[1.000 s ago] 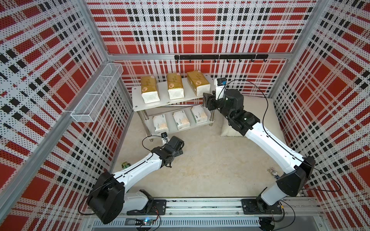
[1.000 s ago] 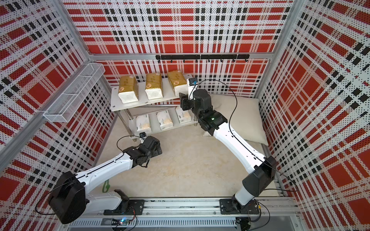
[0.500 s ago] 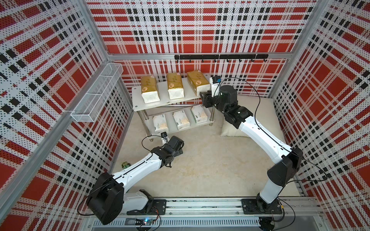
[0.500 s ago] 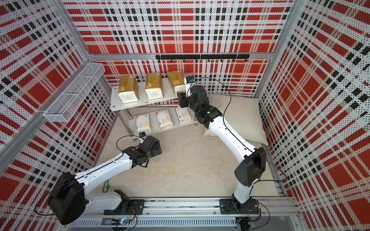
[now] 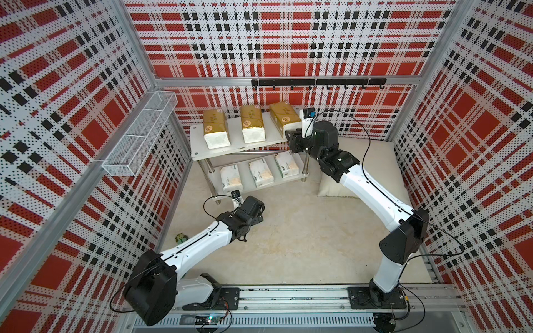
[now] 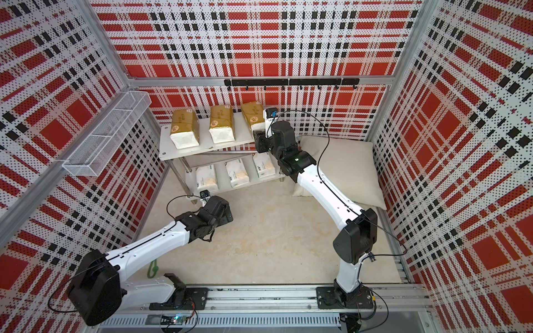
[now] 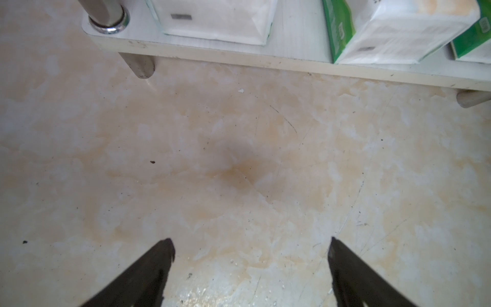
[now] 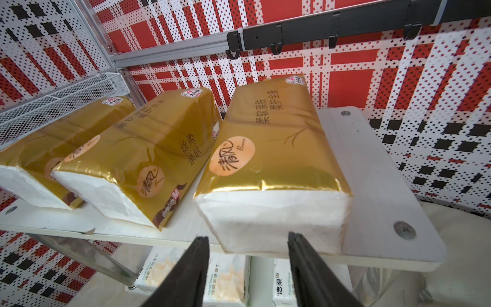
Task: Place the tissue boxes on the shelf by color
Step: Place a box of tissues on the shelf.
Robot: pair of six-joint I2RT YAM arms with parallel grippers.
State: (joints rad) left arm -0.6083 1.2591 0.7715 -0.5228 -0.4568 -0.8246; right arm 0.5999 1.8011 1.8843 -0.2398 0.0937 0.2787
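Shelf: your small two-tier rack (image 5: 199, 150) of white boards on chrome tube legs stands upper centre in both top views.
Top board: three shiny gold tissue packs (image 5: 251, 124) sit side by side.
Lower board: three white peach-print tissue packs (image 5: 261, 173) sit in a row.
Right gripper (image 8: 247, 238): look, just at the end gold pack's white face, fingers partly apart, gripping nothing.
Left gripper (image 7: 251, 244): spread wide over the beige floor (image 7: 239, 164), empty.
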